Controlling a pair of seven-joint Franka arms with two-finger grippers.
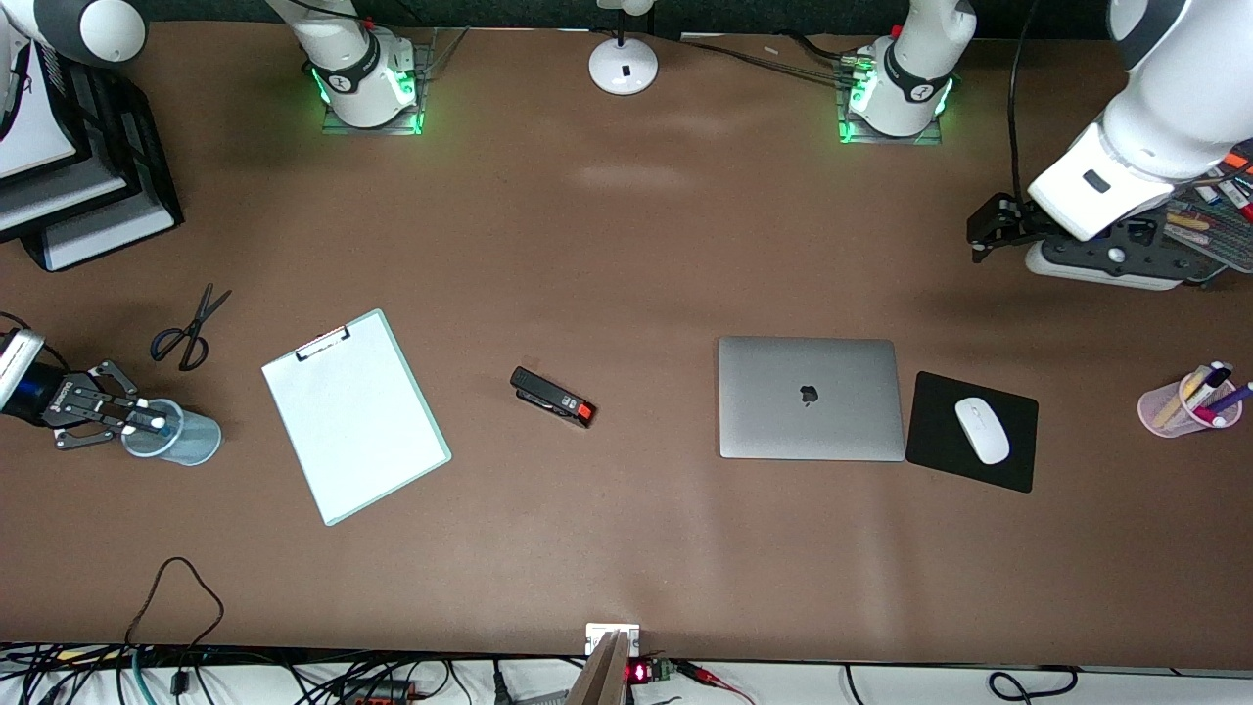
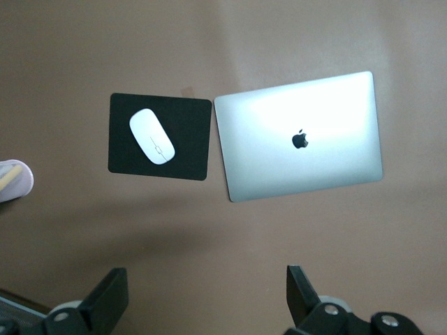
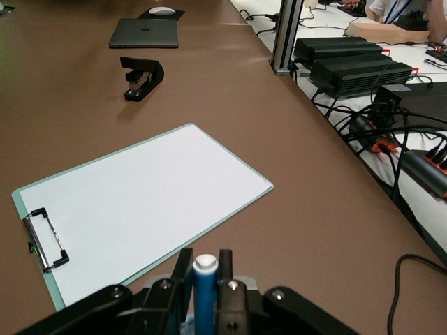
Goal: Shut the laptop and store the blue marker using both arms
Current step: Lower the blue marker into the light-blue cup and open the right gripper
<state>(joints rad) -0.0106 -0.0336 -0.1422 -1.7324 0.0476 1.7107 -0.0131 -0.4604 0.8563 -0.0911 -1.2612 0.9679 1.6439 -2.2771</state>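
Note:
The laptop point(image 1: 809, 397) lies closed on the table, lid up with the dark apple logo showing; it also shows in the left wrist view point(image 2: 300, 136) and the right wrist view point(image 3: 144, 33). My right gripper point(image 1: 147, 418) is shut on the blue marker point(image 3: 204, 293), whitish end up, over the mouth of a clear blue cup point(image 1: 191, 443) at the right arm's end of the table. My left gripper point(image 1: 984, 227) is open and empty, held above the table toward the left arm's end; in its wrist view point(image 2: 204, 289) the fingers stand wide apart.
A white clipboard point(image 1: 354, 427) and a black stapler point(image 1: 553, 396) lie between cup and laptop, and scissors lie near the cup. A black mouse pad point(image 1: 940, 460) with a white mouse point(image 1: 982, 429) sits beside the laptop. A pink pen cup point(image 1: 1180, 411), a marker tray point(image 1: 1209, 235) and black paper trays point(image 1: 88, 186) stand at the table's ends.

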